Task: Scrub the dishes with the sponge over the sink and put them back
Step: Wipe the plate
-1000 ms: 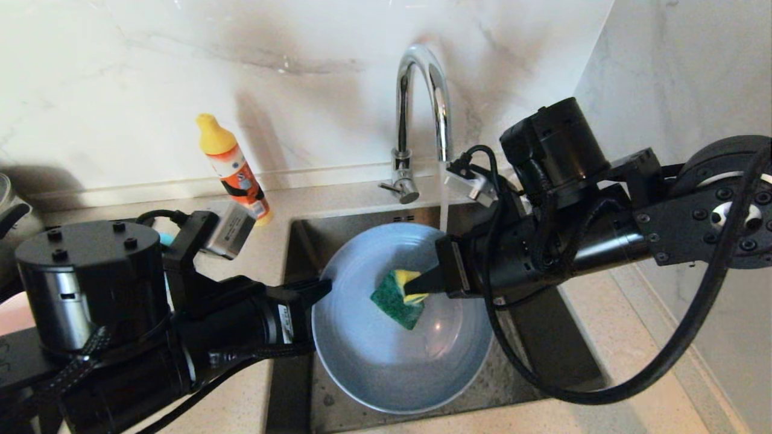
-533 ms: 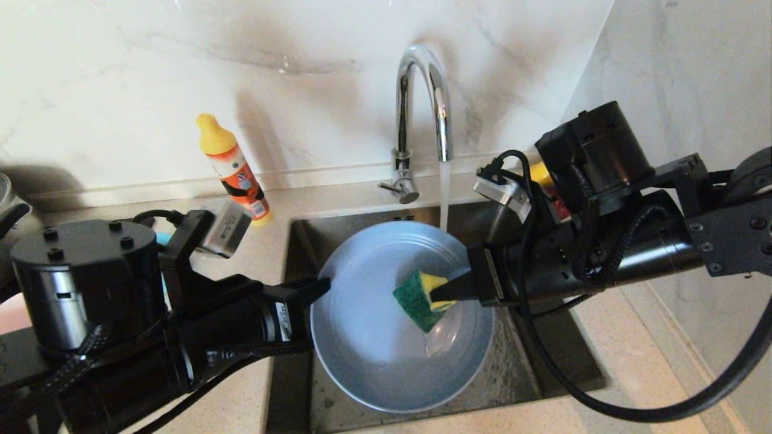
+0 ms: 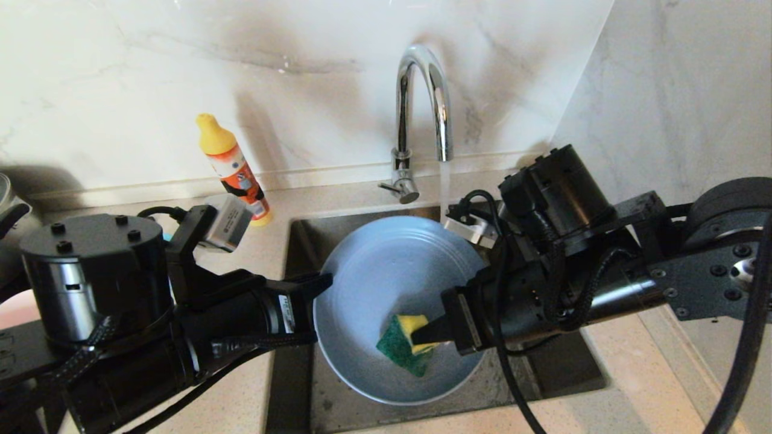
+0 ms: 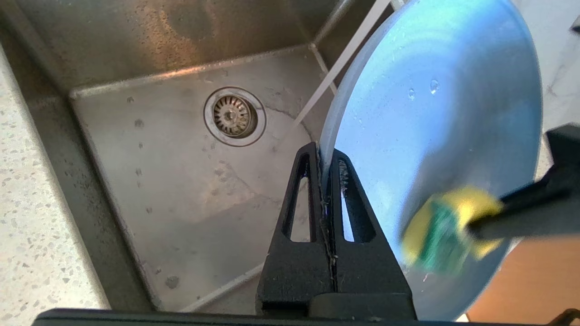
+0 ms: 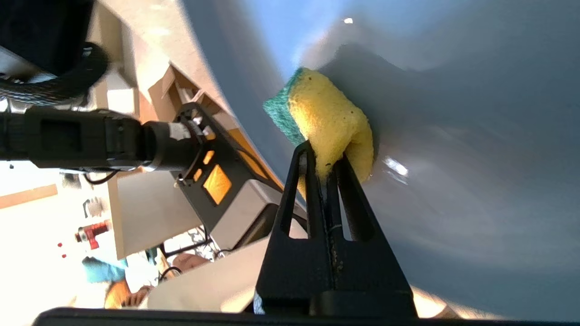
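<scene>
2 grips: left gripper (image 4: 325, 156) pinches the plate (image 3: 386, 283) rim over the sink (image 4: 149, 90); right gripper (image 5: 324, 156) clamps the sponge (image 3: 405, 345). Hard scrubbing could twist the wet plate loose.

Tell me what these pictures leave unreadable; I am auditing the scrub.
- Head view: the left gripper fingers at the plate rim, behind the arm.
- Head view: the sink drain, under the plate.
- Left wrist view: the sponge, blurred.
- Right wrist view: the sponge's green face, pressed against the plate.
</scene>
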